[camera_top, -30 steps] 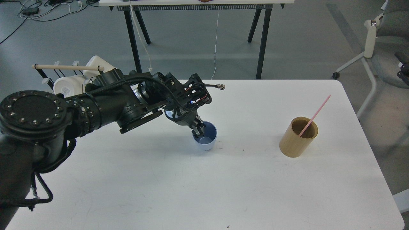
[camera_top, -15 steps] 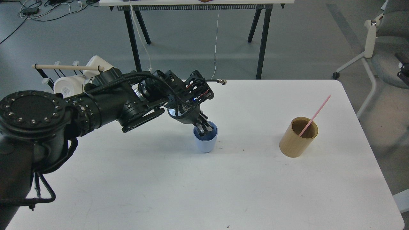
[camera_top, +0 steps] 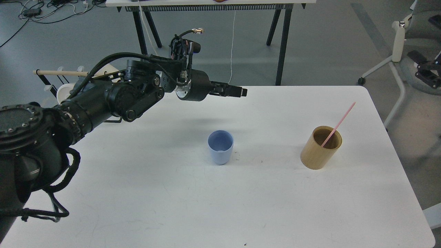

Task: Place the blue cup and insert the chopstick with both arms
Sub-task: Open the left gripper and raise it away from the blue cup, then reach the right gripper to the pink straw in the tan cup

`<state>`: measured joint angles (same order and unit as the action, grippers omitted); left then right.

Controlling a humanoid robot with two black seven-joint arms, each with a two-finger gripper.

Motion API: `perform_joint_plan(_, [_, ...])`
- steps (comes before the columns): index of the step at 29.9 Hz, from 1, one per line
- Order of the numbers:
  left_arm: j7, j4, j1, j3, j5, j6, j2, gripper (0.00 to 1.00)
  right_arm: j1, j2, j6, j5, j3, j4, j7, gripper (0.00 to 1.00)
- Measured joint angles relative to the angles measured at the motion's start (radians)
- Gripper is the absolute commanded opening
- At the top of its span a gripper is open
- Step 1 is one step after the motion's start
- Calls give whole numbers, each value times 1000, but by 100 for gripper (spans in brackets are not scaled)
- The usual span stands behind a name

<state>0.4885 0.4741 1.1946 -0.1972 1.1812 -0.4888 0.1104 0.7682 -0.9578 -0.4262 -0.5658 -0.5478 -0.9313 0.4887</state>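
The blue cup point(camera_top: 220, 147) stands upright and alone near the middle of the white table point(camera_top: 220, 206). My left gripper point(camera_top: 238, 92) hangs above and behind the cup, pointing right; it is seen side-on, holds nothing and is clear of the cup. The pink chopstick point(camera_top: 337, 124) leans inside the tan wooden cylinder point(camera_top: 320, 153) at the right of the table, its top pointing up and right. A black jointed part at the right edge beyond the table looks like my right gripper point(camera_top: 426, 70); its fingers cannot be told apart.
A black wire rack with a pale wooden rod point(camera_top: 65, 73) and white mugs point(camera_top: 63, 92) stands at the table's far left, partly behind my left arm. A chair point(camera_top: 399, 41) stands off the table's right side, and a second table's legs point(camera_top: 280, 44) stand behind.
My left gripper let go of the blue cup, rose and swung up and back, turning to point right. The cup now stands upright. The black part at the right edge moved further into view.
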Motion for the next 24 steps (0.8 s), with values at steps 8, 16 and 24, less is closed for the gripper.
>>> perform_joint_plan(8, [0, 39, -73, -135, -570, 0, 108, 97, -41, -73, 515, -443, 81, -242, 0, 99])
perform_joint_plan(16, [0, 147, -141, -161, -849, 0, 197, 99, -57, -73, 763, -528, 260, -248, 0, 96])
perform_joint_plan(24, [0, 175, -188, -162, -855, 0, 210, 99, -129, 62, 829, -527, 306, -191, 0, 90])
